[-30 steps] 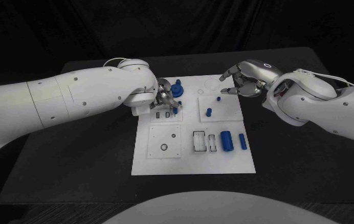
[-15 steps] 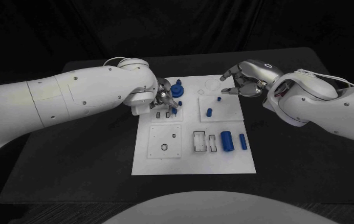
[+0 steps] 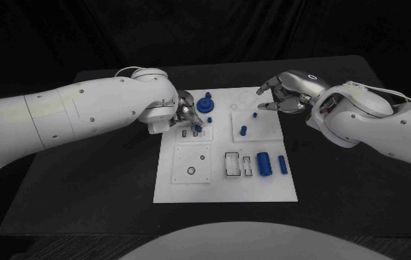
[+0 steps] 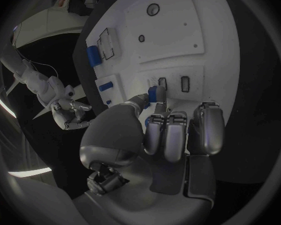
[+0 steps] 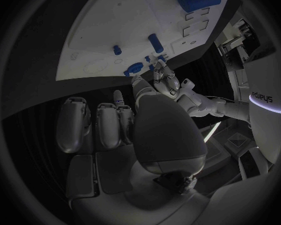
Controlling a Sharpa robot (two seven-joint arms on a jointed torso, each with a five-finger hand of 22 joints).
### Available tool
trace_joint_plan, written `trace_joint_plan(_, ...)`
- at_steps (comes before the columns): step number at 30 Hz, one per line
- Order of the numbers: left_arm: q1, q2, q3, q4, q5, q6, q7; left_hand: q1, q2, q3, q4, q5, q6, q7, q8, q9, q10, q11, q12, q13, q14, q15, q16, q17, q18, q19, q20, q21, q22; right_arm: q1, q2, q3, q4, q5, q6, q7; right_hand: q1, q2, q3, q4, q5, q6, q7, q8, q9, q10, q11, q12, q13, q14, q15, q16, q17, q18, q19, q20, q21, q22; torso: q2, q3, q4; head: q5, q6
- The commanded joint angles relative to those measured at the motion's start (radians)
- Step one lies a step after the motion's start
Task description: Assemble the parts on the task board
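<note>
We're seeing two blue cylinders [image 3: 264, 164] lying near the task board's [image 3: 224, 192] right edge, long axes running near-to-far. Farther back, our left hand [image 3: 187, 116] is pinching a small blue part [image 3: 198, 127] over the slots, its orientation mostly hidden. Right hand [image 3: 287, 95] is hovering at the far right corner, fingers curled, holding nothing.

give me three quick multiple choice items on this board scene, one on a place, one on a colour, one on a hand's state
1. Where does the large cylinder lie on the task board?
A. near right part
B. far left corner
C. off the board

2. What colour are the parts?
A. red
B. blue
C. green

3. What is the left hand doing?
A. resting flat on the table
B. pinching a small part over the board
C. gripping the board's edge

Key: 1 A, the head view shows it beside a thin peg at the near right. 2 B, every piece is blue. 3 B, the left wrist view shows the part between its fingertips.
</note>
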Motion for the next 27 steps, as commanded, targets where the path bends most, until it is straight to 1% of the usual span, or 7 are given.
trace_joint_plan(1,0.000,-0.007,0.000,0.008,0.001,0.000,-0.006,-0.012,-0.004,0.040,-0.030,0.002,0.008,-0.002,-0.002,0.003,0.102,0.007,0.003,0.263,0.106,-0.001,0.003,0.263,0.001,0.001,0.000,-0.004,0.068,-0.003,-0.003,0.000,0.001,-0.002,-0.015,0.001,0.002,0.003,-0.002,-0.005,0.003,0.008,0.000,0.005,-0.002,0.005,0.002,-0.007,-0.022,0.053,0.007,0.004,-0.001,-0.004,0.020,0.006,0.002,0.187,0.000,0.0003,-0.0008,-0.003,0.000)
trace_joint_plan(4,0.000,-0.018,0.000,0.017,0.001,-0.003,-0.013,-0.021,-0.007,0.048,-0.026,-0.002,0.010,-0.001,-0.004,0.005,0.102,0.008,0.003,0.263,0.106,-0.001,0.003,0.263,0.001,0.001,0.001,-0.005,0.069,-0.003,-0.004,0.000,0.002,-0.002,-0.015,0.001,0.002,0.003,-0.002,-0.005,0.003,0.008,0.000,0.005,-0.002,0.005,0.003,-0.007,-0.023,0.053,0.007,0.004,-0.001,-0.004,0.020,0.007,0.002,0.187,0.000,0.0007,-0.0016,-0.002,0.000)
trace_joint_plan(9,0.000,-0.036,0.000,0.027,0.001,-0.006,-0.021,-0.031,-0.009,0.057,-0.023,-0.008,0.011,-0.001,-0.007,0.007,0.102,0.008,0.003,0.263,0.106,-0.001,0.003,0.263,0.002,0.001,0.001,-0.006,0.069,-0.004,-0.006,0.000,0.004,-0.002,-0.016,0.002,0.002,0.003,-0.002,-0.005,0.003,0.008,0.000,0.005,-0.002,0.005,0.003,-0.007,-0.023,0.053,0.007,0.004,-0.001,-0.004,0.020,0.007,0.002,0.187,0.000,0.0009,0.0007,-0.001,0.000)
trace_joint_plan(12,0.000,-0.045,0.000,0.034,0.001,-0.008,-0.025,-0.037,-0.009,0.064,-0.020,-0.012,0.010,0.000,-0.011,0.008,0.102,0.008,0.003,0.263,0.106,0.000,0.003,0.263,0.002,-0.002,0.001,-0.009,0.066,-0.004,-0.007,0.000,0.004,-0.002,-0.016,0.002,0.002,0.003,-0.002,-0.005,0.003,0.008,0.000,0.005,-0.002,0.005,0.003,-0.007,-0.023,0.053,0.007,0.004,-0.001,-0.004,0.020,0.007,0.002,0.187,-0.001,0.0013,0.0002,0.001,0.000)
trace_joint_plan(17,0.000,-0.053,0.000,0.044,0.001,-0.008,-0.027,-0.043,-0.011,0.070,-0.018,-0.018,0.009,0.000,-0.014,0.010,0.102,0.009,0.003,0.263,0.106,0.000,0.003,0.263,0.003,-0.003,0.001,-0.010,0.066,-0.004,-0.005,0.000,0.005,-0.002,-0.016,0.001,0.002,0.003,-0.002,-0.005,0.003,0.008,0.000,0.005,-0.002,0.005,0.003,-0.007,-0.023,0.053,0.007,0.004,-0.001,-0.004,0.020,0.007,0.002,0.187,0.000,0.0010,-0.0016,0.004,0.000)
trace_joint_plan(23,-0.001,-0.058,0.000,0.050,0.001,-0.012,-0.025,-0.046,-0.011,0.074,-0.016,-0.021,0.008,0.001,-0.016,0.010,0.102,0.009,0.003,0.263,0.106,0.000,0.003,0.263,0.003,-0.004,0.001,-0.012,0.065,-0.004,-0.005,0.000,0.003,-0.002,-0.015,-0.001,0.002,0.005,-0.001,-0.005,0.004,0.009,0.000,0.005,-0.002,0.004,0.003,-0.010,-0.026,0.053,0.007,0.003,-0.002,-0.004,0.020,0.007,0.001,0.186,0.000,0.0007,-0.0012,0.008,0.000)
trace_joint_plan(27,-0.001,-0.059,0.000,0.051,0.001,-0.014,-0.023,-0.048,-0.010,0.077,-0.015,-0.022,0.008,0.001,-0.018,0.010,0.102,0.010,0.003,0.263,0.106,0.001,0.003,0.263,0.004,-0.006,0.002,-0.013,0.064,-0.004,-0.005,0.000,0.003,-0.002,-0.015,-0.001,0.002,0.005,-0.001,-0.005,0.004,0.009,0.000,0.005,-0.002,0.004,0.003,-0.010,-0.026,0.053,0.007,0.003,-0.002,-0.004,0.020,0.007,0.001,0.186,0.000,0.0008,-0.0019,0.007,0.000)
